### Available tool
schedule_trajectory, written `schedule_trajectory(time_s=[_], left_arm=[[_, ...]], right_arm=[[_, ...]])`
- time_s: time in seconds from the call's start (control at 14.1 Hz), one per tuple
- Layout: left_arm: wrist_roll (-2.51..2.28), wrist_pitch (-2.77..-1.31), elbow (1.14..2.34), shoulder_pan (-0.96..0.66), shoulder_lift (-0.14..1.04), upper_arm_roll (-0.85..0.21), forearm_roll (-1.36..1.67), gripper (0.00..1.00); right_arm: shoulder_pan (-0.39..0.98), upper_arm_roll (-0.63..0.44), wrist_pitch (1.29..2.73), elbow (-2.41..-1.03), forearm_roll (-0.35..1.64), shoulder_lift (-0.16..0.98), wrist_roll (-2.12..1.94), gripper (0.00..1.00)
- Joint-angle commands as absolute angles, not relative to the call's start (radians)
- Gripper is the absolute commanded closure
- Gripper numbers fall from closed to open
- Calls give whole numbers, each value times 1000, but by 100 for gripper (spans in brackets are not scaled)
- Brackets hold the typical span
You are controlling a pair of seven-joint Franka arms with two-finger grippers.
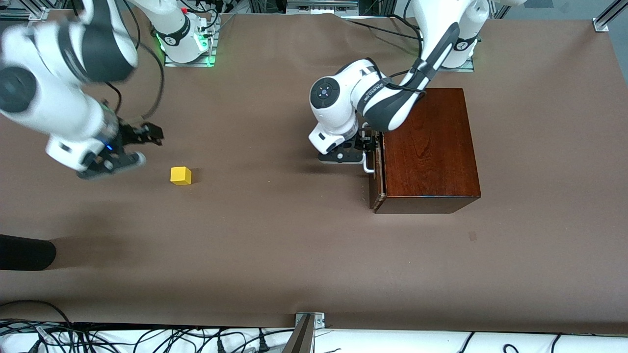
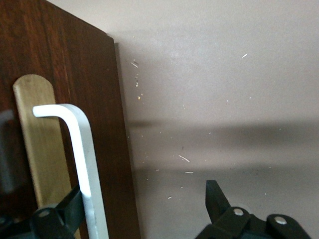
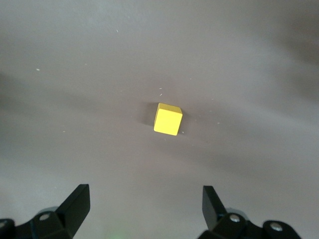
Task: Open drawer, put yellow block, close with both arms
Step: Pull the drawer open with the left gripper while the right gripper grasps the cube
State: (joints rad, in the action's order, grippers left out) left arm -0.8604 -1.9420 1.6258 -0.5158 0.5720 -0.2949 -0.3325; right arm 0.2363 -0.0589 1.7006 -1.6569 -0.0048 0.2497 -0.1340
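Under the right gripper (image 3: 144, 206), jaws wide and empty, sits the yellow block (image 3: 167, 119), a bright cube.

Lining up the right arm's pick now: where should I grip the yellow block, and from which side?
Grip the yellow block across two opposite vertical faces, coming straight down from above. It sits flat on the table with nothing beside it, and the right gripper has its jaws open wider than the cube. It looks slightly turned, so rotate the wrist to square up.

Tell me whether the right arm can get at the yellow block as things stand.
Probably yes. The right pincer hangs open above the bare table close to the yellow block, which sits alone with nothing around it; the left pincer is off at the drawer handle.
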Motion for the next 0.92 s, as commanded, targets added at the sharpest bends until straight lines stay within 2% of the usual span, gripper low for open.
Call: schedule_trajectory(time_s=[0.0, 0.28, 0.5, 0.71, 0.85], left_arm=[[-887, -2017, 1594, -545, 603, -298, -331, 0], [-888, -2017, 1494, -598, 649, -301, -316, 0], [-887, -2016, 1454, -626, 669, -299, -316, 0], [-885, -1994, 1437, -624, 660, -298, -322, 0], [-879, -1951, 1422, -617, 634, -296, -319, 0]], right_arm=[[235, -55, 1738, -1641, 18, 302, -155, 0], [235, -55, 2018, -1868, 23, 296, -149, 0], [232, -57, 2155, -1946, 25, 337, -118, 0], [226, -58, 2359, -2081, 25, 347, -118, 0], [210, -58, 2439, -2121, 25, 368, -118, 0]])
